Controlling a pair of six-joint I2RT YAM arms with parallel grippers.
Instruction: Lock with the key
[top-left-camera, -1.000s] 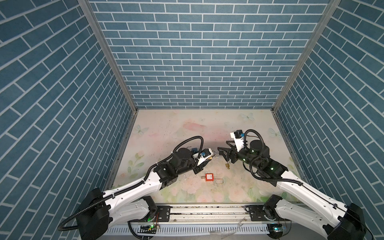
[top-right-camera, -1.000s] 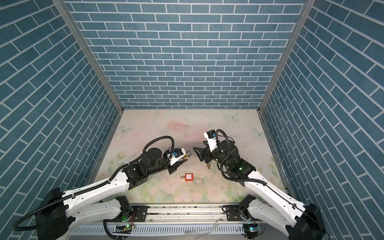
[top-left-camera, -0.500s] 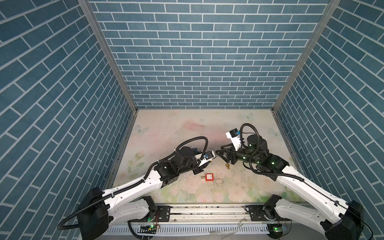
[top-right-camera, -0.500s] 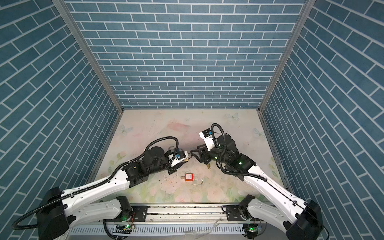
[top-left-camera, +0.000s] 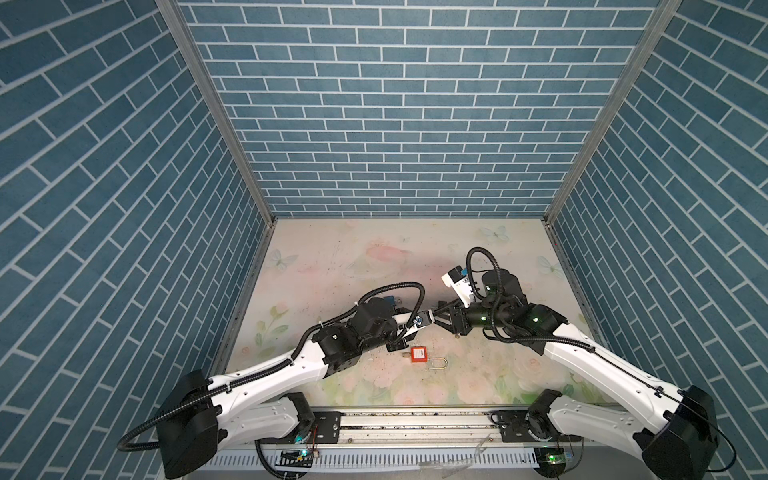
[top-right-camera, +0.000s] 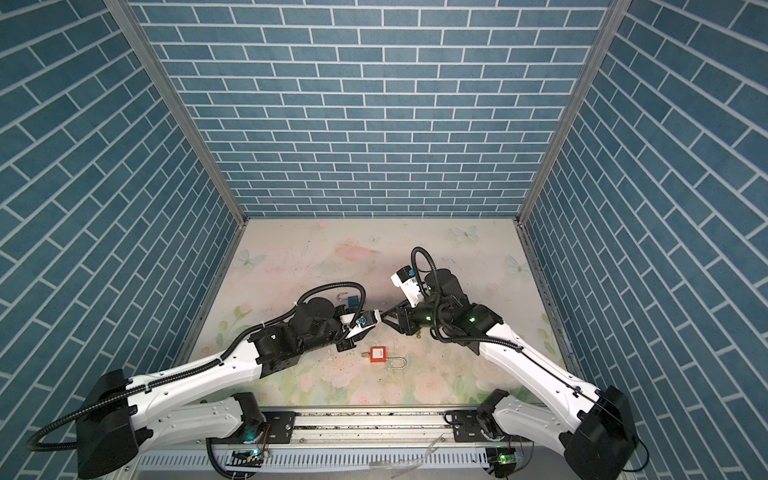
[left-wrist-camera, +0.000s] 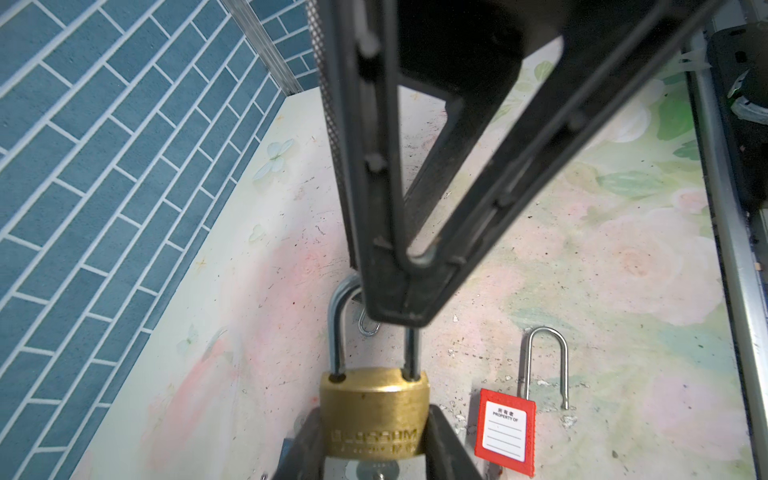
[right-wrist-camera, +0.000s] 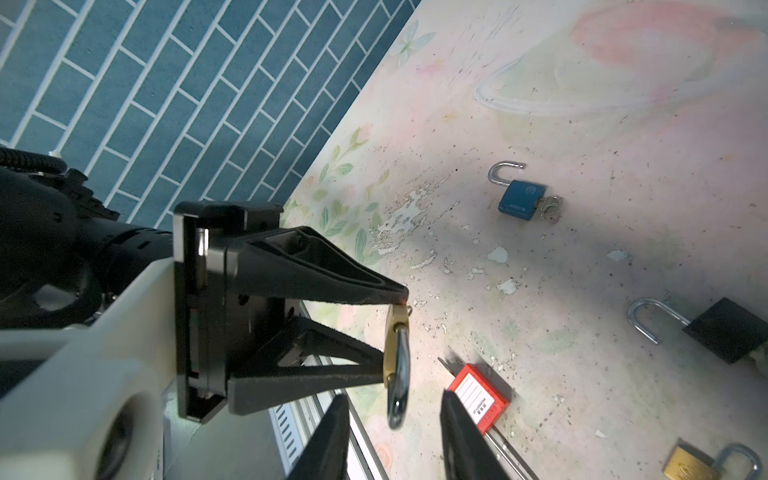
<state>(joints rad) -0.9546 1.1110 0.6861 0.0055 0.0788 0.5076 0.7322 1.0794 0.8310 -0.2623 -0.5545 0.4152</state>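
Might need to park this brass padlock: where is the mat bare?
Widest bare mat lies between the back wall and the blue padlock. A narrower strip runs between the red padlock and the front rail. Crowded: the middle band, where the black padlock and another brass padlock also lie.

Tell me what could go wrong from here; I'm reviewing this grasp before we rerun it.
1. The right gripper flanks only the thin, rounded shackle of the brass padlock; a pinch there could slip or twist the lock.
2. The left gripper holds just the body's narrow sides, so a pull might tear it loose, dropping it near the red padlock.
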